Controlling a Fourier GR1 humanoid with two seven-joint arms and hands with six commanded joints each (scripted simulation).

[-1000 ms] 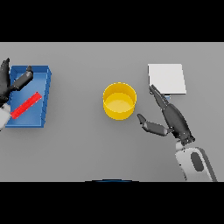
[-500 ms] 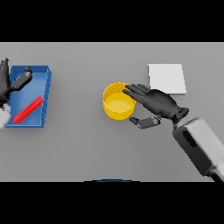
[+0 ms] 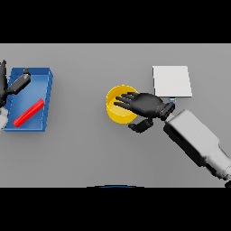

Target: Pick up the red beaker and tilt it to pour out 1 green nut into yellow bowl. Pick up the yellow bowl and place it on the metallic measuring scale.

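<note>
1. The right hand (image 3: 146,104) reaches over the yellow bowl (image 3: 118,113) mid-bench, fingers straight across its rim, thumb beside the wall; seemingly not yet clasping.
2. Left hand (image 3: 17,84), fingers relaxed, shows over the blue tray (image 3: 47,97) holding a red piece (image 3: 29,113).
3. The scale (image 3: 171,81) lies right of the bowl.

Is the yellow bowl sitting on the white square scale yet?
No, the yellow bowl stands on the grey table, left of the white square scale.

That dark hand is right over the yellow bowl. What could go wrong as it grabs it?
The right hand lies over the yellow bowl with its thumb outside the near wall; a loose grasp could tip or slide it. The scale sits just behind the wrist, so the arm might knock it.
</note>
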